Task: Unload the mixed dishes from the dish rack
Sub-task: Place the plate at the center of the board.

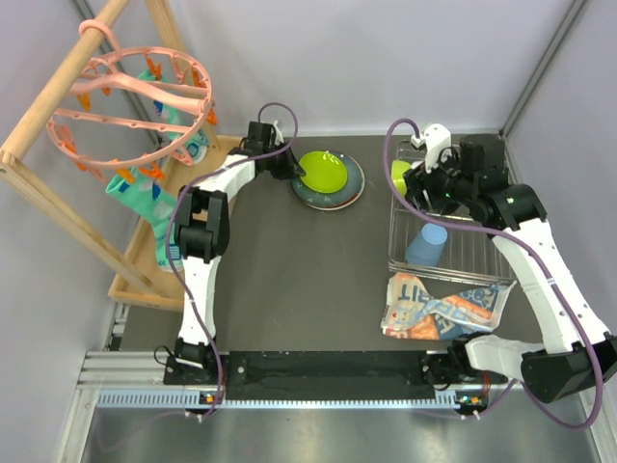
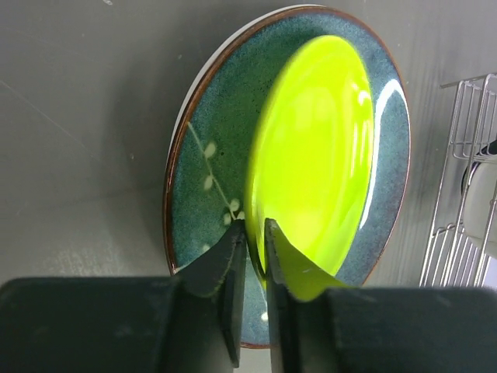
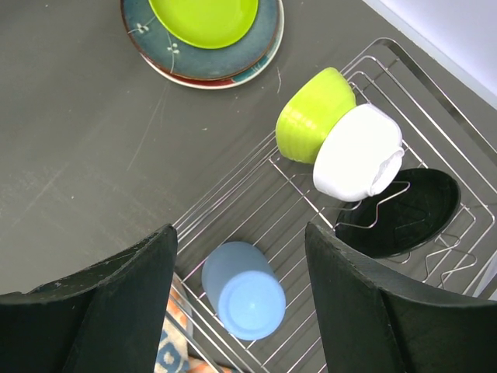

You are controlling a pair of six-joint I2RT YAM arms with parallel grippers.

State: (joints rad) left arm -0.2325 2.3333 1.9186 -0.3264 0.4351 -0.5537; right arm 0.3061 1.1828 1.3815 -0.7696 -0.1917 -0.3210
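Left tool point(image 2: 255, 231) pinching lime plate point(image 2: 318, 148) on teal plate point(image 2: 208, 140), right tool point(image 3: 241, 241) wide above rack point(image 3: 233, 194), cup point(image 3: 245, 291) base-up

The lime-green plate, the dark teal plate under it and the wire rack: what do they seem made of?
The lime-green plate is probably plastic or melamine: uniform bright colour, smooth gloss. The teal plate looks like glazed ceramic: speckled glaze, painted white sprig, brown rim. The dish rack is thin metal wire, shiny silver, perhaps chromed or stainless.
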